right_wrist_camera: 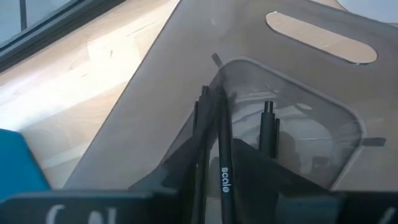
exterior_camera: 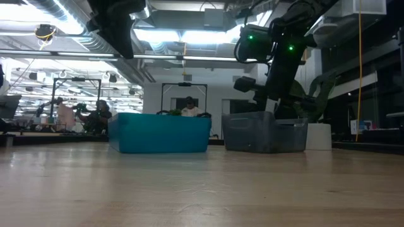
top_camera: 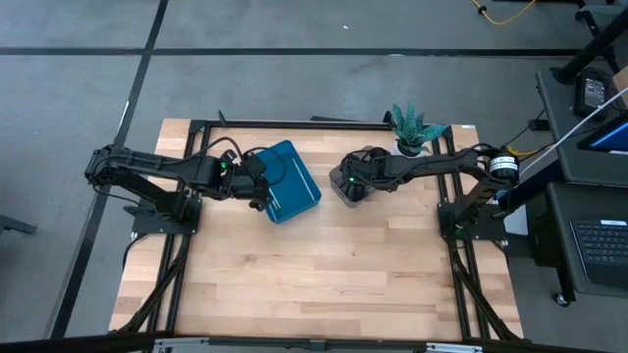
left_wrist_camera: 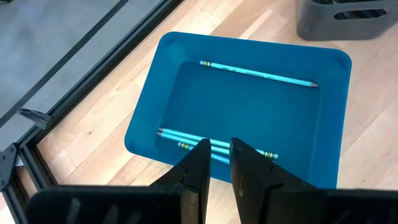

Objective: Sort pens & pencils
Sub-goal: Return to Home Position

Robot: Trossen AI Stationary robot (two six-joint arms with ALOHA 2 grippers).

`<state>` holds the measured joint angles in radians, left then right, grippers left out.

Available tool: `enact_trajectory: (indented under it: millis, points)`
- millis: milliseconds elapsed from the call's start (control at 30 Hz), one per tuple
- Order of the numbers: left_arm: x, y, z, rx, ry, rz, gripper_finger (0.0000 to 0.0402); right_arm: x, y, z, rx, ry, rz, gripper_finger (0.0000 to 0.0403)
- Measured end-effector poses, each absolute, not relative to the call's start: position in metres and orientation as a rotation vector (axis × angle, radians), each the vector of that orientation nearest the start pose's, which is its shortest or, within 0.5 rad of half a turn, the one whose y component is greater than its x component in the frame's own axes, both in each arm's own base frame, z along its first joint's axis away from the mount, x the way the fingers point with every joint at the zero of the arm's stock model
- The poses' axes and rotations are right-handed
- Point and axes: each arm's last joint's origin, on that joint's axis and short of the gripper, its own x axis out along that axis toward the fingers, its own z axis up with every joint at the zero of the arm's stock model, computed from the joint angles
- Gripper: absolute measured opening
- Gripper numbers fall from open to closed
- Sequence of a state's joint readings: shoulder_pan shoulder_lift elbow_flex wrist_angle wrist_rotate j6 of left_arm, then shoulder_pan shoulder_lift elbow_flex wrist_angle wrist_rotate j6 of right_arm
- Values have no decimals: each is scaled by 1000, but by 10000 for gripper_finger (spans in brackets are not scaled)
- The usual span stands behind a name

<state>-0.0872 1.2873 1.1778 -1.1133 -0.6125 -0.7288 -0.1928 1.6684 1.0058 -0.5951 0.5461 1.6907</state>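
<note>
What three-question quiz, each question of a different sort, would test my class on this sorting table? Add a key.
1. True or false: the right tool hangs over the blue bin.
2. The left tool hangs over: A the blue bin, B the gray bin, C neither bin.
3. Fill in: the black sticks lie in the ___ bin.
Key: 1 false, it hangs over the gray bin; 2 A; 3 gray.
</note>
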Motion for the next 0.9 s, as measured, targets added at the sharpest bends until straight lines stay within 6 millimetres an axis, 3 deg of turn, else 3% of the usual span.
enact_trajectory:
  millis: [133, 200, 300, 433, 633, 767, 900]
  points:
    - [228, -3, 304, -198, 910, 844, 54, 300, -68, 177, 1156, 362, -1436, 106]
    - [228, -3, 304, -184, 902, 855, 54, 310, -61, 189, 1125, 353, -1379, 104]
    - [228, -2, 305, -175, 895, 865, 54, 327, -46, 215, 1061, 333, -1282, 95]
    - [228, -3, 305, -168, 893, 863, 54, 348, -20, 271, 926, 332, -1112, 82]
    - [225, -27, 307, -167, 856, 785, 54, 349, 50, 335, 739, 357, -884, 61]
    - [220, -57, 315, -199, 722, 712, 54, 332, 106, 338, 623, 338, -808, 51]
    - [220, -96, 330, -202, 476, 593, 54, 307, 154, 329, 551, 331, -747, 47]
